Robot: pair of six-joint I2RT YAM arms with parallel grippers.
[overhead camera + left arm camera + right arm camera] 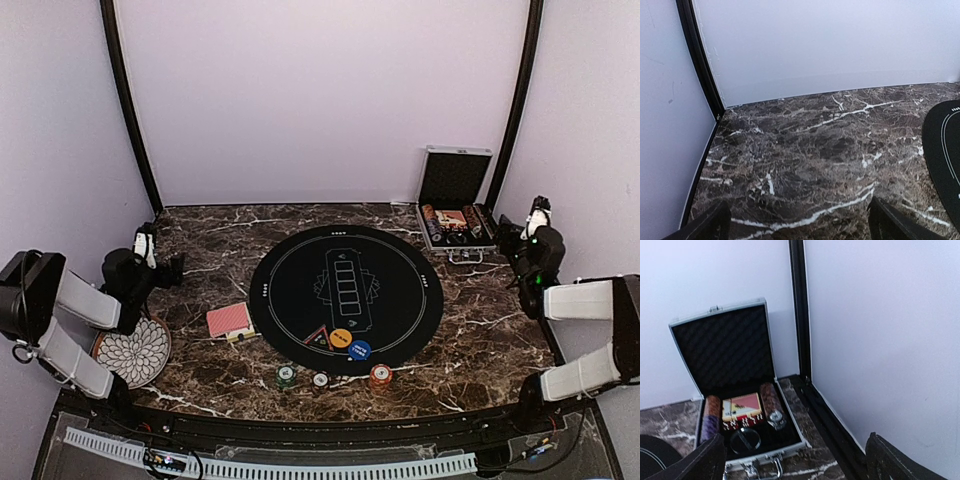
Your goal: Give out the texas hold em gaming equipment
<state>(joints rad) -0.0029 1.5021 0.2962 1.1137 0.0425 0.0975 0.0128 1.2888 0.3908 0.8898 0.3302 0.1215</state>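
Left fingers and right fingers spread, empty, at the worktop sides. Card deck just left of black mat. Orange disc and blue disc on mat's near rim. Green chip, white chip, red chip nearer still. Nothing dealt out yet; judged barely started.

A: What is the left arm hiding?
B: It is covering part of the flower-patterned plate.
A: And the left gripper?
B: The wrist view's bottom edge is cutting off its fingers.
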